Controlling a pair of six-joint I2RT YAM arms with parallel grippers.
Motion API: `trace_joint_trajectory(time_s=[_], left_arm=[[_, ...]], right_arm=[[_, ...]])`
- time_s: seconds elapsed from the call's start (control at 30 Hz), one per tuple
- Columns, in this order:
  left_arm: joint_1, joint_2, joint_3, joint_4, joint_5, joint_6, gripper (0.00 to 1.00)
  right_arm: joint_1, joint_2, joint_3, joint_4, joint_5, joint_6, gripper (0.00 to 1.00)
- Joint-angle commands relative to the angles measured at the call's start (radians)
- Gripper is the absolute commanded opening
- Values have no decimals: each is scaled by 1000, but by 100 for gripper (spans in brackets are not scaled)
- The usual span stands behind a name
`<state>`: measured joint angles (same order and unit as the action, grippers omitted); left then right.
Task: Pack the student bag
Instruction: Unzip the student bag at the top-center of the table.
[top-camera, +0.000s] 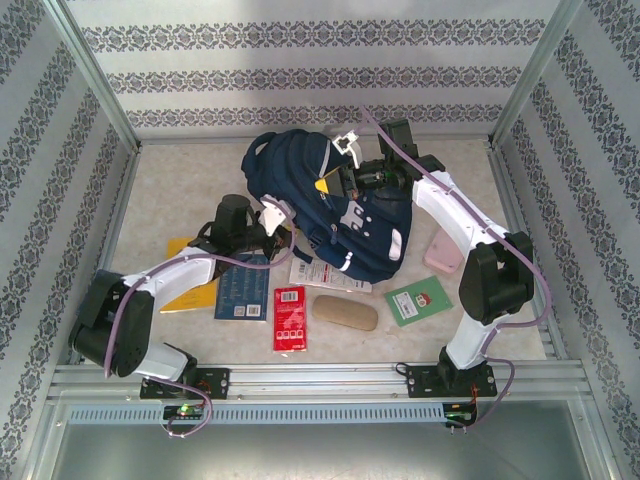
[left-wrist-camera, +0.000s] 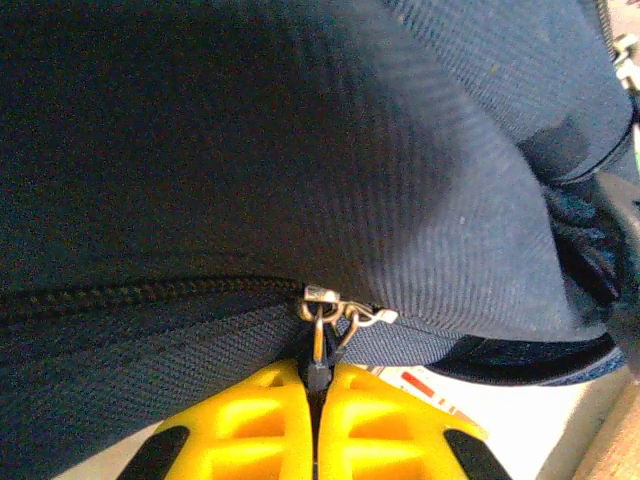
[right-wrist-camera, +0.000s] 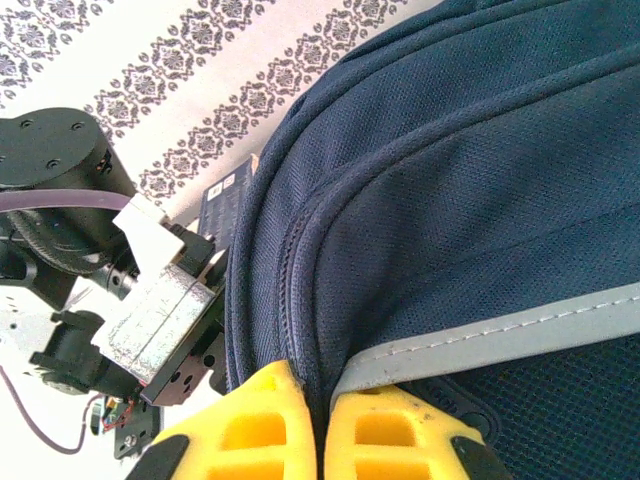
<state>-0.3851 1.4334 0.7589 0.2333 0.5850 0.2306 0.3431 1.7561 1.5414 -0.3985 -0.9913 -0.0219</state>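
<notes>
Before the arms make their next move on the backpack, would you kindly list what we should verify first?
1. Left gripper shut on the zip pull: ok.
2. Right gripper shut on the student bag at a seam edge, bracing it: ok.
3. Zip open enough for packing: cannot tell; the teeth left of the slider are closed.
4. White booklet free of the bag: not ok, its far edge seems tucked under the bag.
5. Tan case and red packet lying apart from the bag, ready to pick: ok.
</notes>
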Motion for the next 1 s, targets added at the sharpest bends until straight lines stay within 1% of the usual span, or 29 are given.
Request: trace_joint_trajectory(time_s=[0.0,0.23,0.4,0.53,0.67,0.8,0.97], left_arm=[[8,-45,-10,51,-90,0,0],[40,-89,-6,1,-127,10,0],[50,-102,7,-25,-149,18,0],[57,-98,28,-62,-213,29,0],[87,-111,33,-75,-275,0,0],[120,-118,39,-89,-292,-33,0],[138,-81,90,-174,-327,-50,0]], right_arm=[[-4,-70,-7,42,-29,-8,0],[2,-73,-13,8,14,-43,0],[15,-74,-14,-2,23,-56,0],[33,-75,-3,-46,43,-93,0],[37,-90,-15,-56,62,-110,0],[55,-95,-9,-111,131,-173,0],[82,-81,3,-170,247,-237,0]])
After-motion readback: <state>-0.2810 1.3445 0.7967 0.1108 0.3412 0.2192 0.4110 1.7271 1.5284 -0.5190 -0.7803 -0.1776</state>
